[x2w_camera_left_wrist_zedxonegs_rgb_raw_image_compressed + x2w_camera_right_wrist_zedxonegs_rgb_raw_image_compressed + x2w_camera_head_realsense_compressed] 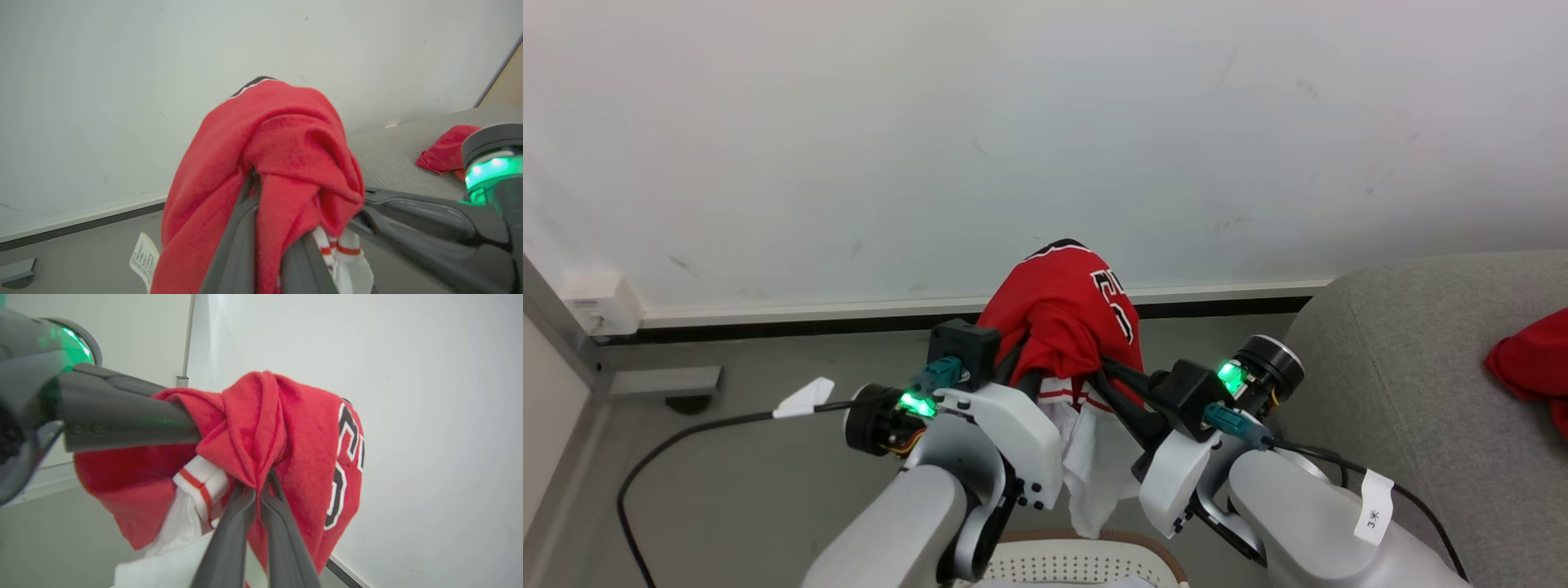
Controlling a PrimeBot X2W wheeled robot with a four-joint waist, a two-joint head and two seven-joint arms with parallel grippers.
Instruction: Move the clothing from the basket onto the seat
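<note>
The clothing (1062,314) is a bunched red garment with black-and-white lettering, held in the air in front of the wall. A white piece with red stripes (1094,461) hangs below it. My left gripper (1027,366) is shut on the bundle's left side, and in the left wrist view its fingers (241,237) vanish into the red folds (286,155). My right gripper (1104,377) is shut on the right side; its tips (258,489) pinch a red fold (261,428). The basket (1143,545) sits below at the frame's bottom edge. The seat (1405,384) is at right.
Another red garment (1535,363) lies on the grey seat at the far right, also visible as a red heap (445,149) in the left wrist view. A white wall and dark skirting run behind. A black cable (686,433) and wall socket (596,306) are at left.
</note>
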